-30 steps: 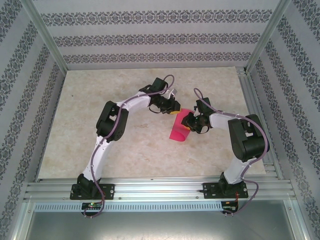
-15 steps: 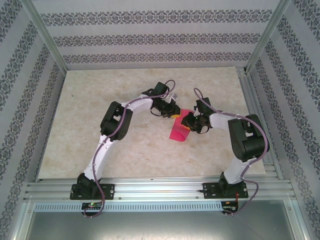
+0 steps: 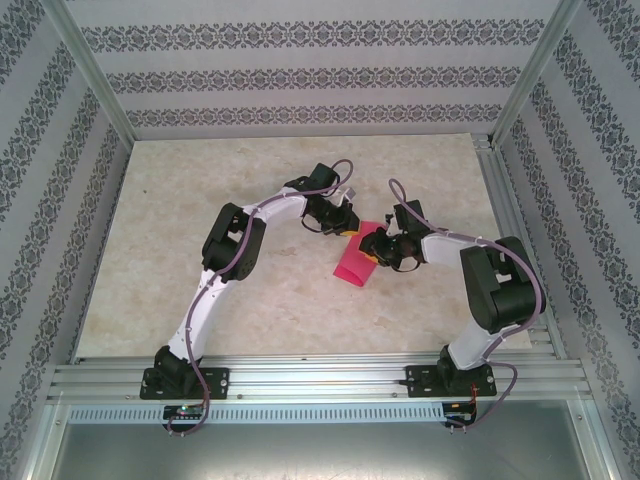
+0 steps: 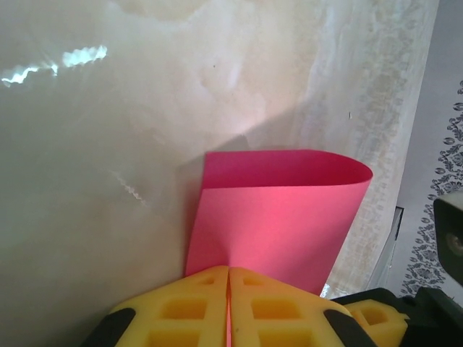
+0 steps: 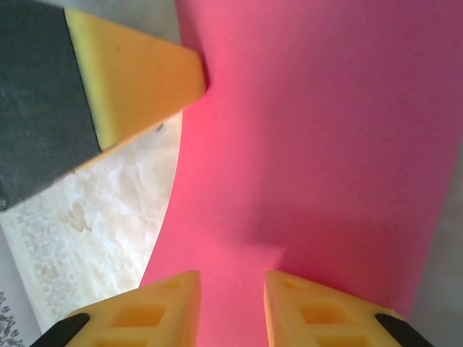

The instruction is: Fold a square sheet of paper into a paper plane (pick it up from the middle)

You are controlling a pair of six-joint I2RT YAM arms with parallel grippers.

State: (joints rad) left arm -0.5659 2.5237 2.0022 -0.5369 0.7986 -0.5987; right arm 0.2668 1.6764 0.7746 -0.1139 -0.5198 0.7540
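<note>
Top external shows the left arm (image 3: 225, 245) and right arm (image 3: 495, 275) elbowed inward, wrists meeting just right of the desk (image 3: 200, 200) centre. Left tool (image 4: 228, 273) has its yellow fingers pressed together, pinching the left edge of the sheet of paper (image 4: 278, 217). Right tool (image 5: 231, 289) is spread, fingers apart over the pink surface. The sheet is doubled over in a loose, uncreased roll, its rounded fold away from the left tool. Bare desk lies open on the left and far sides; the right rail (image 3: 497, 170) stands nearer.

Count: one sheet of paper (image 3: 352, 265); two grippers, left gripper (image 3: 349, 229) and right gripper (image 3: 370, 250); one table (image 3: 200, 200).
</note>
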